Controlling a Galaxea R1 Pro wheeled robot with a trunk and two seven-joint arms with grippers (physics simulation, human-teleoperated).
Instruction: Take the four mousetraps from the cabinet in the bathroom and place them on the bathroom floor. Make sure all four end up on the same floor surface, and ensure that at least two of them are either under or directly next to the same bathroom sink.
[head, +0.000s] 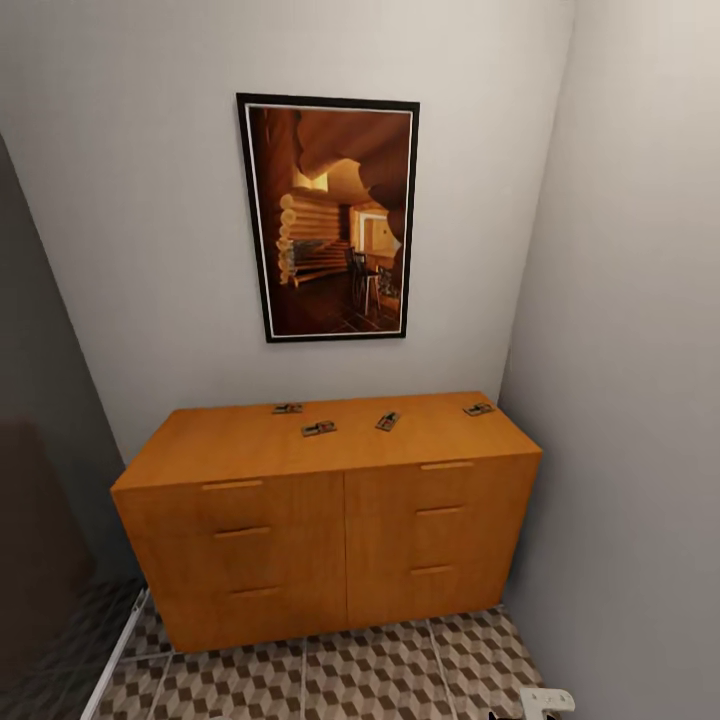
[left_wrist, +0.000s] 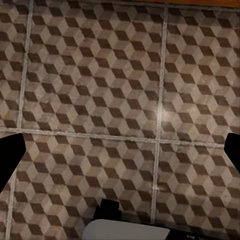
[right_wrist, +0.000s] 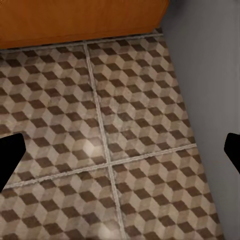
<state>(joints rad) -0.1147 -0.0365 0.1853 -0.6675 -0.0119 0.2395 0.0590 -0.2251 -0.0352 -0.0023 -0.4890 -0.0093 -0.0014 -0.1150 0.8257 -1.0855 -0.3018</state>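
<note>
Facing the cabinet (head: 330, 520), the head view shows an orange-brown chest with six drawer fronts, set against the back wall (head: 150, 250) and close to the right-hand wall (head: 640, 350). Four mousetraps rest on the cabinet top, toward its rear edge: one (head: 287, 408) rearmost on the left, one (head: 319, 428) just in front of it, one (head: 387, 421) near the centre, and one (head: 478, 409) near the right rear corner. All four lie apart from each other. A framed picture (head: 328, 218) hangs on the wall above the cabinet. The bathroom floor (head: 330, 675), tiled in a cube pattern, extends in front of the cabinet.

The left wrist view shows the left gripper (left_wrist: 120, 150) over the floor tiles, fingers spread wide, grasping nothing.

The right wrist view shows the right gripper (right_wrist: 120, 150) over the tiles near the cabinet's base corner, fingers likewise spread and empty.
</note>
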